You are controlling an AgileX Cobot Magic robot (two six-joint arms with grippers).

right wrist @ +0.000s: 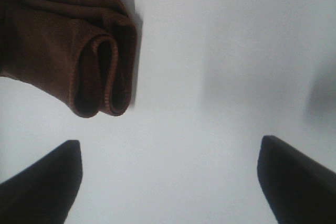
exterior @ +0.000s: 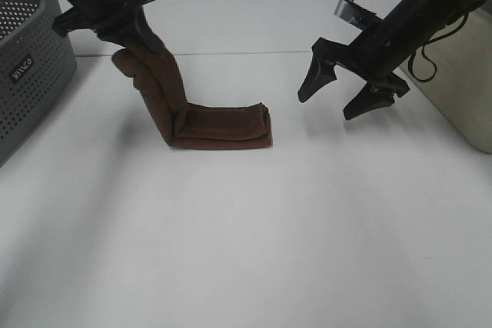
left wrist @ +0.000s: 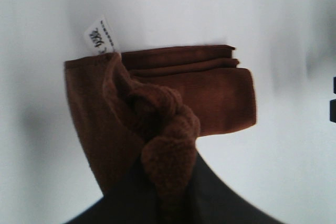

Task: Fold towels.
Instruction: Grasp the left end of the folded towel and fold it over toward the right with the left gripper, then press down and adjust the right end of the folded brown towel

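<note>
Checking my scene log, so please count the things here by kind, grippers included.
towel: 1
basket: 1
box: 1
grippers: 2, the left gripper and the right gripper
total: 5

Exterior high view: mounted up front, looks down over the whole bench (exterior: 307, 251), both arms in frame, mid range. Left wrist: very near, looks down onto towel (left wrist: 210, 93). Right wrist: near, looks down past right pincer (right wrist: 170, 142) at bench and towel end. All three share the towel.
</note>
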